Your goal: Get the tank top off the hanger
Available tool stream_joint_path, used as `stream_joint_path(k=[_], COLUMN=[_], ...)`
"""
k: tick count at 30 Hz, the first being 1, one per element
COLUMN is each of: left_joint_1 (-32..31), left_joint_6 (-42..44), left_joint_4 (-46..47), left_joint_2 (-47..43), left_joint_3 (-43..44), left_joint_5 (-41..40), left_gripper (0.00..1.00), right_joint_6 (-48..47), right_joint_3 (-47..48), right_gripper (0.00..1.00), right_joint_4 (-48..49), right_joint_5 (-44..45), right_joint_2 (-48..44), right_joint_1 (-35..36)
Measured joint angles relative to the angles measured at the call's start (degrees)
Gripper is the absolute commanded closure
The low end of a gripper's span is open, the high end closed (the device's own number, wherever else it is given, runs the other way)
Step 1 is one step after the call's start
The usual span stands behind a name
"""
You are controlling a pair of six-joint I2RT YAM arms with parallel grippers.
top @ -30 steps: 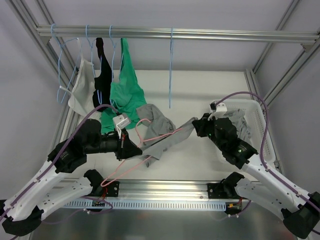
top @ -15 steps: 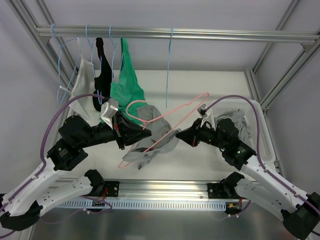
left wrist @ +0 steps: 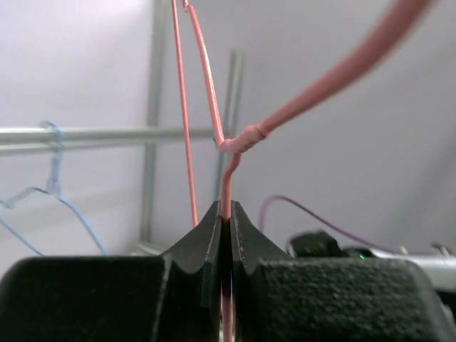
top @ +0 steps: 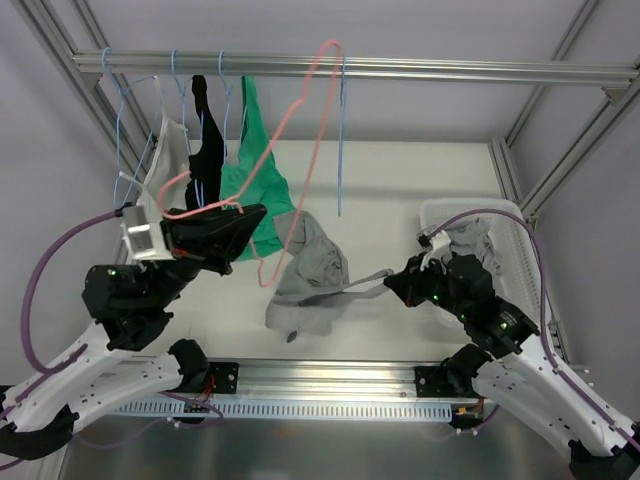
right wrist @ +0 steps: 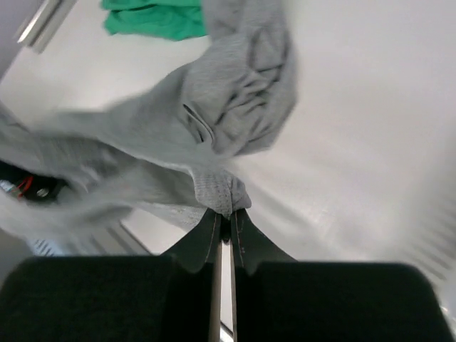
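My left gripper [top: 258, 212] is shut on the pink wire hanger [top: 305, 110] and holds it high, one end near the top rail. In the left wrist view the pink hanger [left wrist: 226, 182] runs up from between my closed jaws [left wrist: 226, 214]. The grey tank top [top: 312, 272] is off the hanger, lies partly on the table and stretches right to my right gripper [top: 392, 284], which is shut on its strap. In the right wrist view the grey tank top [right wrist: 235, 114] bunches just above my jaws [right wrist: 225, 214].
A metal rail [top: 400, 68] crosses the top with blue hangers [top: 340, 140], a white top [top: 160, 180], a black top [top: 207, 140] and a green top [top: 255, 180]. A white basket [top: 515, 250] holding grey clothing stands at right.
My left arm has swung up and left, lifting the pink hanger toward the rail. The grey tank top has come off the hanger. My right gripper stayed shut on the strap, shifting slightly toward the near edge of the table.
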Motion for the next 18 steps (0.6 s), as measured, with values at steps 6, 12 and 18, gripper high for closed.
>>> stream_joint_path(k=[6,12,18], left_joint_1=[0.0,0.0,0.0], left_joint_6=[1.66,1.99,0.33], left_joint_4=[5.22,-3.8,-18.1], left_joint_2=[-10.73,-12.74,-7.19], left_joint_3=[-5.25,0.83,8.57], left_joint_5=[-15.37,-20.26,-22.82], left_gripper=[1.0,1.0,1.0], right_joint_6=[-0.59,-0.9,-1.57], right_joint_3=[3.08,4.31,8.37], right_gripper=[1.0,1.0,1.0], right_joint_4=[-7.72,-7.96,-0.5], right_joint_5=[13.7,12.76,3.69], right_joint_2=[-4.17,-5.18,5.73], right_joint_1=[0.0,-0.07,-0.07])
